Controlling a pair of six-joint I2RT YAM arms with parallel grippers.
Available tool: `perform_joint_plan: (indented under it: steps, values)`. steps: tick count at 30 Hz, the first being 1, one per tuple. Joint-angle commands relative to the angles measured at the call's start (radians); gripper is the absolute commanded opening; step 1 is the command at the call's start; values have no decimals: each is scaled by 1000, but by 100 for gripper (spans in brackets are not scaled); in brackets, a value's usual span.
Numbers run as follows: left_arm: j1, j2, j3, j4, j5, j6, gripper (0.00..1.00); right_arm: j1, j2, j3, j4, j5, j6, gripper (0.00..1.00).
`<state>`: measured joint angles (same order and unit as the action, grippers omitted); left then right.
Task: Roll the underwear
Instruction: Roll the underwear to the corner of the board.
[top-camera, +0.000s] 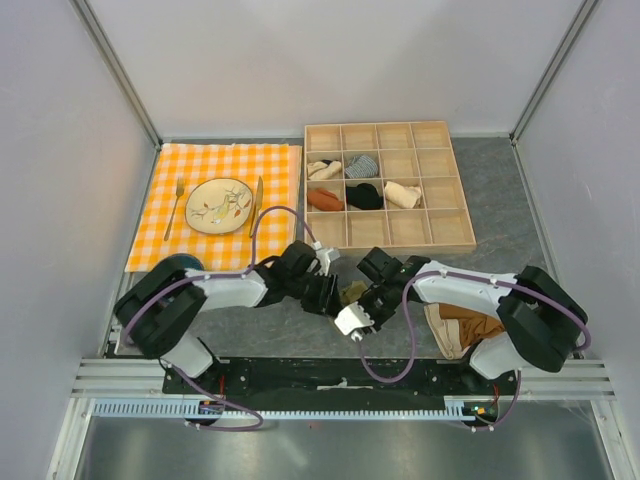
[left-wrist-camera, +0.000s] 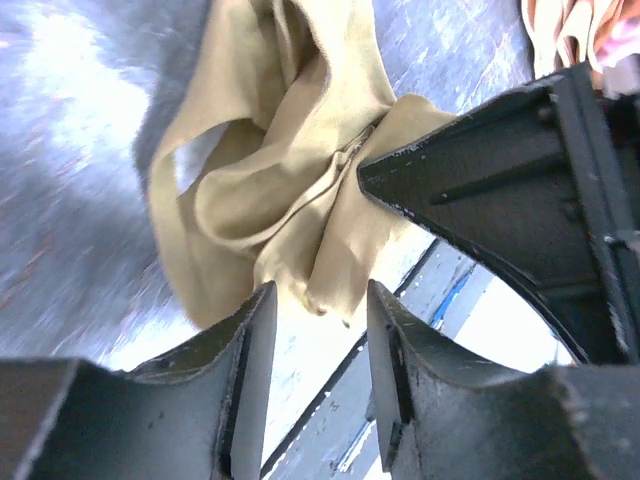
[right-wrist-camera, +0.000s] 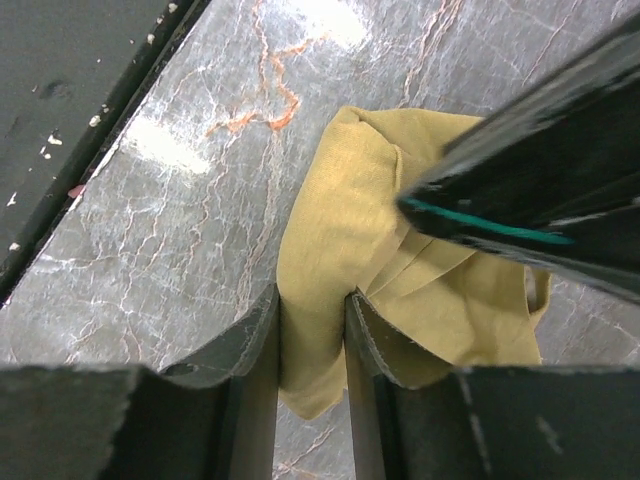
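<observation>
Bright even light, white glare on the table (right-wrist-camera: 130, 260), left wrist view motion-blurred.

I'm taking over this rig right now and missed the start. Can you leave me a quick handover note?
Right gripper: shut on the underwear, pinching a fold.
Left gripper: open, fingertips at the fabric's edge, nothing clamped.
Position: the underwear is bunched between the two grippers at the near middle of the table, in front of the compartment box.
Done: grasped.
To do: flatten and roll; no roll formed yet.
</observation>
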<state>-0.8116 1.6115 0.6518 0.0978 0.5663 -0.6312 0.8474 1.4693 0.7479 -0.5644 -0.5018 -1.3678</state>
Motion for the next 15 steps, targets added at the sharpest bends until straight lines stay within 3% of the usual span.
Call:
perform_joint_plan:
  steps: [1,4,10,15]
  values:
    - [12,-203,-64,-63,-224,67,48,5,62,25,-109,20,24,29]
    - [9,-364,-130,-59,-293,116,55,5,88,65,-164,-20,18,28]
    - [-84,-684,-250,-56,-477,235,55,-18,201,210,-307,-121,30,26]
    - [-172,-854,-316,-41,-623,284,56,-70,302,319,-408,-204,56,26]
